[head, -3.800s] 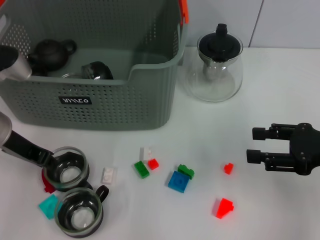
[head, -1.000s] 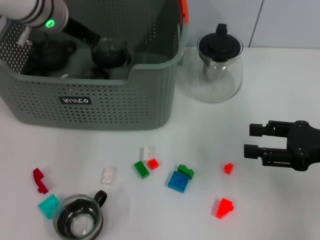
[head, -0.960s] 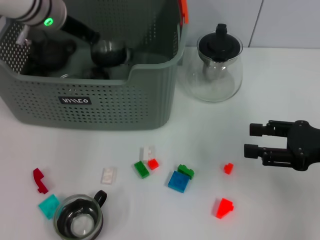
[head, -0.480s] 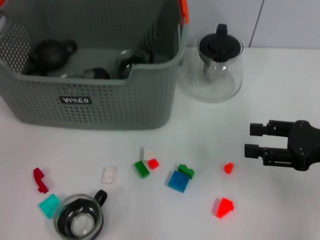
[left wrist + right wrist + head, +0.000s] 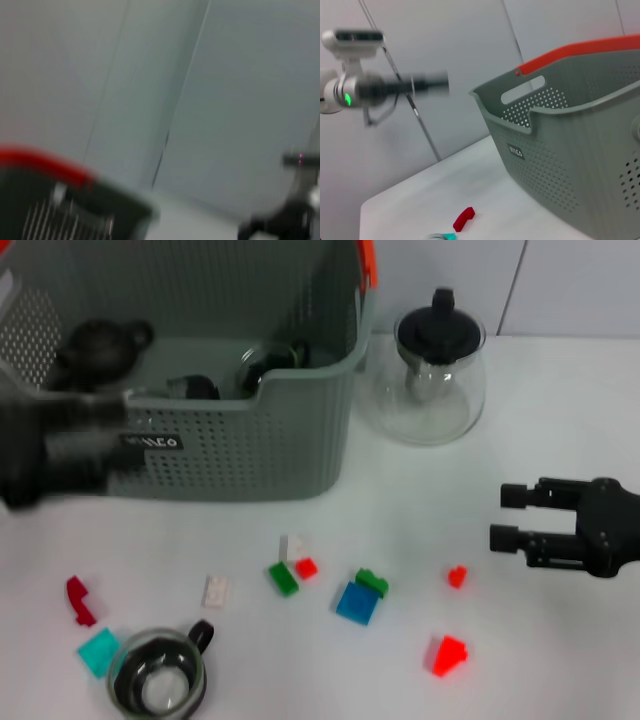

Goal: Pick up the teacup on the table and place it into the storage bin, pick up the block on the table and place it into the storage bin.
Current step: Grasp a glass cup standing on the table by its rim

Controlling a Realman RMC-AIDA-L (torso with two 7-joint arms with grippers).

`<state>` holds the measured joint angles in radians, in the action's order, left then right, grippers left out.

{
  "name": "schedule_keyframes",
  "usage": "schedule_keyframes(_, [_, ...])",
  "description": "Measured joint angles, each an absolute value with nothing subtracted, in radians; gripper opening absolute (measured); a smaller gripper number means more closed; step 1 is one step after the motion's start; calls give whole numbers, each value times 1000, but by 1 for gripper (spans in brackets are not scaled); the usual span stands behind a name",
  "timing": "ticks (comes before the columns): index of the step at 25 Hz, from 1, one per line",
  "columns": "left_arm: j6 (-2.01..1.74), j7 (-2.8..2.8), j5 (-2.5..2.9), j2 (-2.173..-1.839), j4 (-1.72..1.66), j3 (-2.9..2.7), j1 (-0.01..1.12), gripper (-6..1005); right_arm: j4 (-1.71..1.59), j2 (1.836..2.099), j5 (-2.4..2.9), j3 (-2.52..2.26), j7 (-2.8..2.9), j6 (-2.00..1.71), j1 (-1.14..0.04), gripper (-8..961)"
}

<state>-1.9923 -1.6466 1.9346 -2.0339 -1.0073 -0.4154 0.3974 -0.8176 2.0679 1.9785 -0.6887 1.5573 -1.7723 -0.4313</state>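
While the left hand (image 5: 45, 455) blurs past the storage bin (image 5: 300, 430), grip unreadable, the right hand (image 5: 512, 518), spread wide, could scatter blocks (image 5: 357, 602) beside it.

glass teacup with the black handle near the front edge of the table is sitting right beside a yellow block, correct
Not quite. In the head view the glass teacup with the black handle does stand near the front edge of the white table, but the block right beside it is a teal block, not yellow. No yellow block shows anywhere among the pieces.
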Motion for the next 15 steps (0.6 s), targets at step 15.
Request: schedule_keyframes(15, [-1895,-1569,2509,-2173,-1273,-613,364,723,-816,2068,1984,-691,1557,-1775,-430,732])
